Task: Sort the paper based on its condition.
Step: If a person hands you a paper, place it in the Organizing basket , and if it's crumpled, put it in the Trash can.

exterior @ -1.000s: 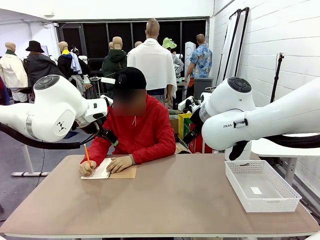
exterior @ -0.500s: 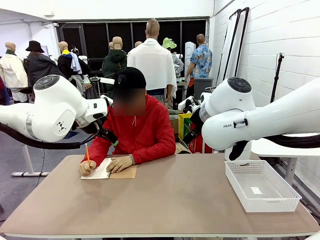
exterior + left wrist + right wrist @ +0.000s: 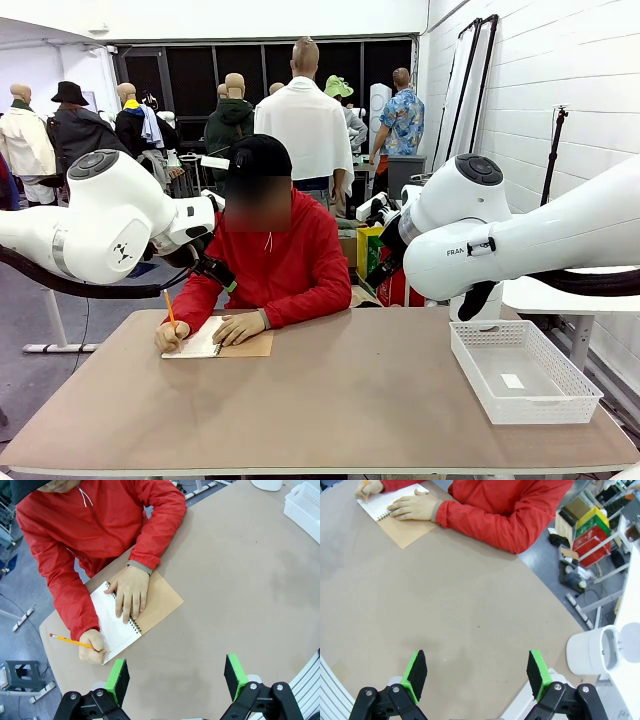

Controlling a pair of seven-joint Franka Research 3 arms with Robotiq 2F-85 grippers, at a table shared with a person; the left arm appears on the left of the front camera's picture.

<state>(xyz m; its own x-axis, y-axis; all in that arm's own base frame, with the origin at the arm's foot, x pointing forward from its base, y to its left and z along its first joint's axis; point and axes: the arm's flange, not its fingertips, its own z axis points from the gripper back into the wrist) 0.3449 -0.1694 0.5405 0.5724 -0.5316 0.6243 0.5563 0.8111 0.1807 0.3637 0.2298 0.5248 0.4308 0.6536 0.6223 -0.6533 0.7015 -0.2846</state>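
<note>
While both arms hang where they were a second back, the 1 thing that has moved is the person's writing hand (image 3: 170, 337). It has slid a touch toward the left of the front view, and the pencil (image 3: 169, 305) has gone with it. I judge that writing is still under way, so nothing is ready for me to sort yet.

The paper (image 3: 111, 626) is the open white page of the spiral notebook (image 3: 215, 345), left of centre at the far edge of the table (image 3: 350, 400). It is still bound in and pinned flat by the person's other hand (image 3: 238, 327).

The left gripper (image 3: 176, 661) is spread wide above bare tabletop near the notebook, holding nothing. The right gripper (image 3: 476, 655) is equally spread and empty over the middle of the table.

The white mesh tray (image 3: 468, 362) waits at lower right, with 1 small white slip (image 3: 512, 381) inside.

As for writing, the letters "FRAN" (image 3: 455, 251) show on the right arm, the rest of the word being cut off. A small dark emblem (image 3: 122, 252) marks the left arm. Marks on the page and slip are too small to read.
</note>
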